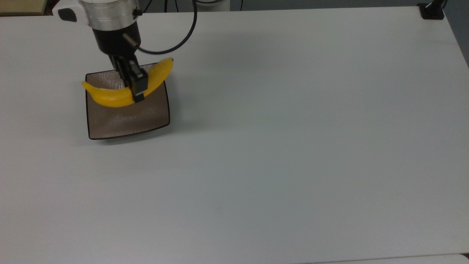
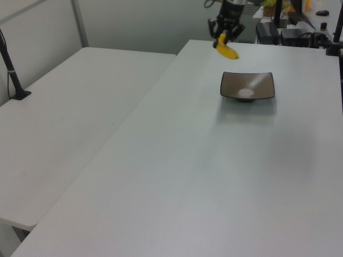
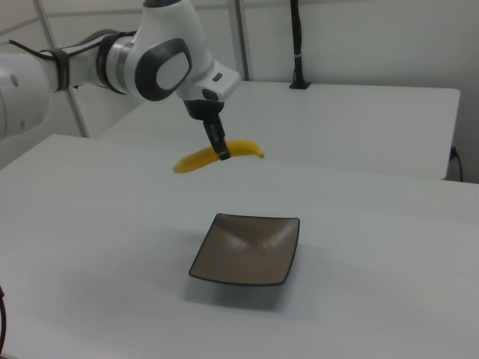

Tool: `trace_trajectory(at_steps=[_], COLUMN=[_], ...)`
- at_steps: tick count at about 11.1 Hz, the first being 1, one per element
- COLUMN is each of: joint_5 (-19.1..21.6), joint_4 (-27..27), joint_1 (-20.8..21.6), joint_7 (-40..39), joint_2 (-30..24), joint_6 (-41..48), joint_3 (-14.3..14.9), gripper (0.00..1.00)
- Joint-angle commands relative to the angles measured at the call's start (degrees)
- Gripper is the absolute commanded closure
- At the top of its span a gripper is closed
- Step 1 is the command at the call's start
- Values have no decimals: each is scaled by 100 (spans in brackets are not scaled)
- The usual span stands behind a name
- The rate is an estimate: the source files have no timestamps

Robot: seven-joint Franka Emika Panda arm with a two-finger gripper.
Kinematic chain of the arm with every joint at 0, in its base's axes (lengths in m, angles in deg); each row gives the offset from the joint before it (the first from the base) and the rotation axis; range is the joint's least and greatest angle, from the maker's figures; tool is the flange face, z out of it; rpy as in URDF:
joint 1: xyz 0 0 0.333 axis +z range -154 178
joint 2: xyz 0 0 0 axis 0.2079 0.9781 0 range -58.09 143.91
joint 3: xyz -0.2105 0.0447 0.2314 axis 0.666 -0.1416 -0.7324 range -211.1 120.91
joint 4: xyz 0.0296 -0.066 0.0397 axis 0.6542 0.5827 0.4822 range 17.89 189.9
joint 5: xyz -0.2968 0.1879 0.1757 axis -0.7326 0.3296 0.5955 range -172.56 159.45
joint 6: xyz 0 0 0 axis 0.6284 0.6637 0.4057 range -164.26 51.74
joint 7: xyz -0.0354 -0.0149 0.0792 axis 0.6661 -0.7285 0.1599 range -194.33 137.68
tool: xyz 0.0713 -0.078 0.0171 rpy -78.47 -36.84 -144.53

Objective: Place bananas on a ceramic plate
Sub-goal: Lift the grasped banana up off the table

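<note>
My gripper [image 1: 137, 88] is shut on the middle of the yellow banana [image 1: 110, 96], which hangs level in the air high over the table. In the top view the banana overlaps the far half of the brown square ceramic plate [image 1: 128, 119]. The right view shows the banana [image 3: 196, 159] and gripper [image 3: 222, 153] well above the plate [image 3: 247, 249] and a bit beyond its far edge. In the left view the banana [image 2: 227, 50] hangs above and to the left of the plate [image 2: 247, 85], held by the gripper [image 2: 222, 38]. The plate has nothing on it.
The white table [image 1: 278, 146] spreads wide to the top view's right and front. A black post base [image 1: 431, 11] stands at its far right corner. A second white table [image 2: 64, 118] lies on the left view's left, with a black post [image 2: 12, 69] on it.
</note>
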Motion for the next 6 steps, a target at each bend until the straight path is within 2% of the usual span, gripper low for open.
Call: trace_trajectory(at_steps=[1,2,3,6], joint_5=[-122,-314,-481,-1017], joint_4=[427,532,655,1015], joint_1=[60,60,51,51], joint_7=[-1949,-2494,-2717,-2781], joint_2=[-313,-304,-260,-146], joint_6=[903,1201,1300,1249], joint_3=[11,11,11,11], gripper=[85,88,89,89])
